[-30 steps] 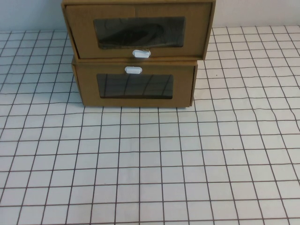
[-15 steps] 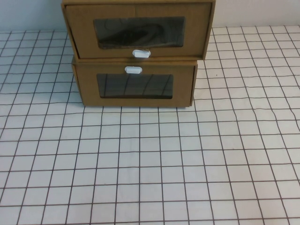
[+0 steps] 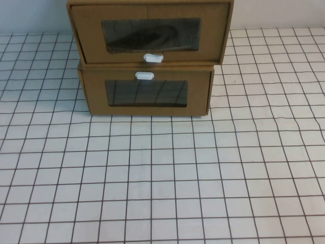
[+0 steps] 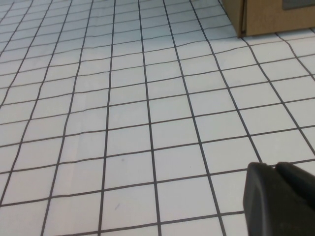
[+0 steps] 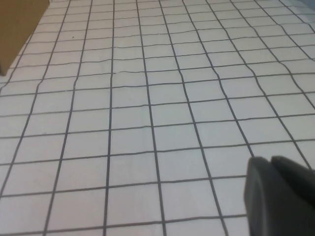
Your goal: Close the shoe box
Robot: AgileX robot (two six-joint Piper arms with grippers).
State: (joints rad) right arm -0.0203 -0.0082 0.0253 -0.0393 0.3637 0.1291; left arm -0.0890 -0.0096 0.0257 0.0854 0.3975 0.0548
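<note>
Stacked at the high view's top centre, the shoe box [image 3: 150,33] is untouched; left gripper [image 4: 280,199] and right gripper [image 5: 280,196] are parked above the table, fingers closed.

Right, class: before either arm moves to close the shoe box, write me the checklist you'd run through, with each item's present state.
1. Target identified: the shoe box is the upper one of the stack, with its white pull tab below the window: ok.
2. Drawer shut: its front seems to sit flush in the box's frame: ok.
3. Approach path: the table in front of the stack shows only bare grid: ok.
4. Left gripper at the box: it is over the grid, apart from the stack: not ok.
5. Right gripper at the box: likewise over the grid, apart from the stack: not ok.
</note>
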